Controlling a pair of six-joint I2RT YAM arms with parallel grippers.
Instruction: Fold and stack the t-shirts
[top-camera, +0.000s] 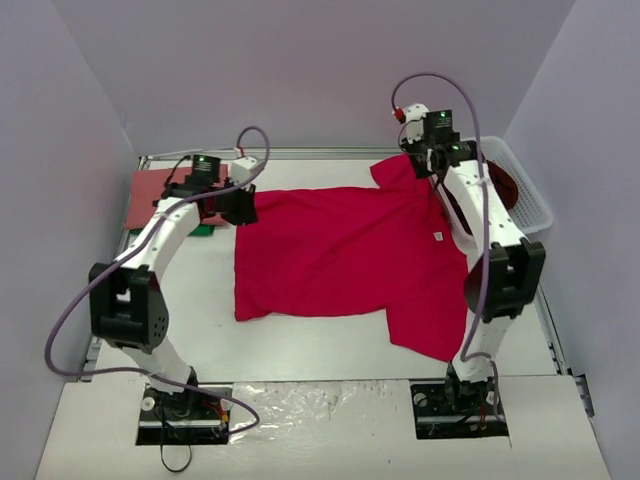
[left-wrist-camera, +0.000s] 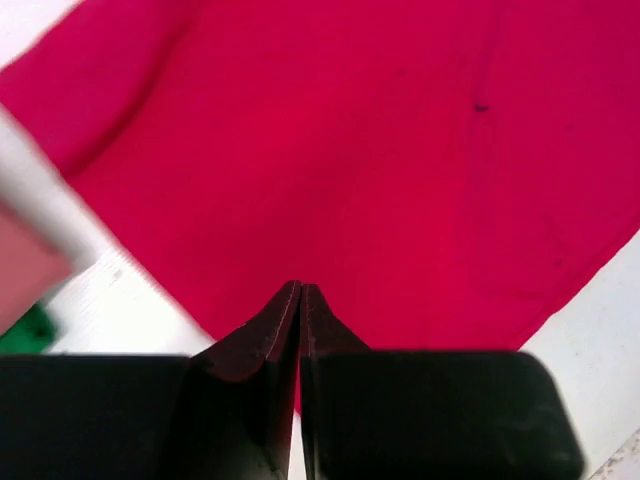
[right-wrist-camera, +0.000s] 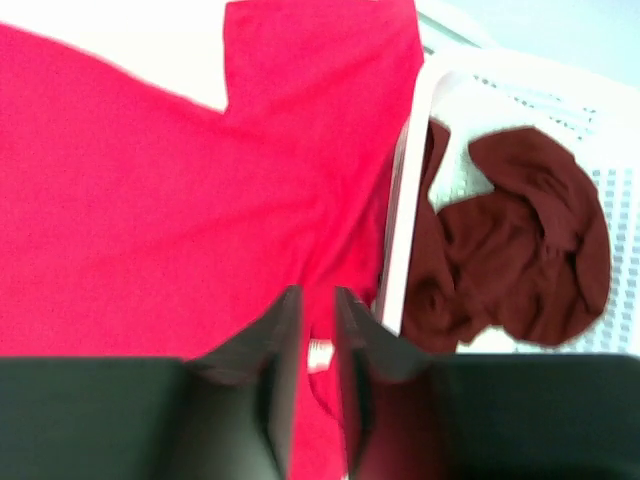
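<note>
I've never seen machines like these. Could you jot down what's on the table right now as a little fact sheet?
red shirt: spread open and mostly flat on the table, not yet folded
left gripper: shut, above the red shirt's edge
right gripper: almost shut, above the same shirt, next to the basket
basket: white lattice, far right, holding a crumpled dark maroon shirt
salmon shirt: lying flat at the far left corner
</note>
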